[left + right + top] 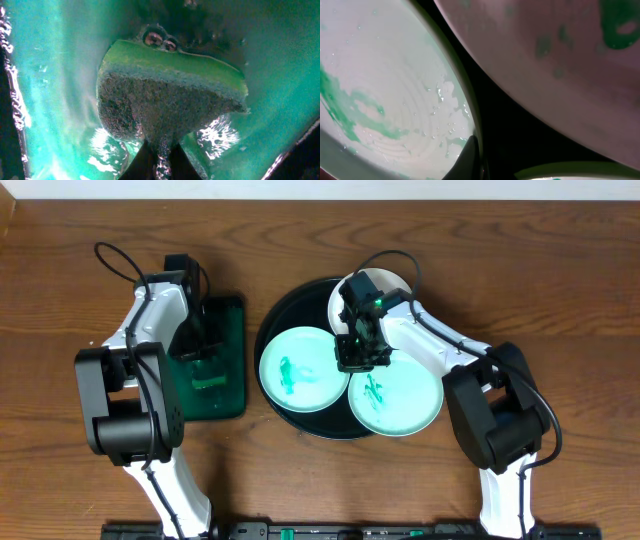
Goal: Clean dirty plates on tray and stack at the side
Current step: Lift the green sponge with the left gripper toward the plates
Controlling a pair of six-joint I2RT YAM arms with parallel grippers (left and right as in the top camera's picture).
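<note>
The black tray (290, 412) holds three white plates. The left plate (303, 370) and the front right plate (397, 395) carry teal-green smears. The back plate (378, 283) is partly hidden by my right arm. My right gripper (358, 355) sits at the left plate's right rim. In the right wrist view its finger (475, 160) lies over that smeared plate's (395, 100) rim and is shut on it. Another plate (545, 65) fills the upper right. My left gripper (200, 345) is over the green tray, shut on a green sponge (170, 95) with a dark scouring face.
A small green rectangular tray (225, 395) lies left of the black tray and looks wet in the left wrist view (50, 75). The brown wooden table (560, 270) extends on all sides. Both arm bases stand at the front edge.
</note>
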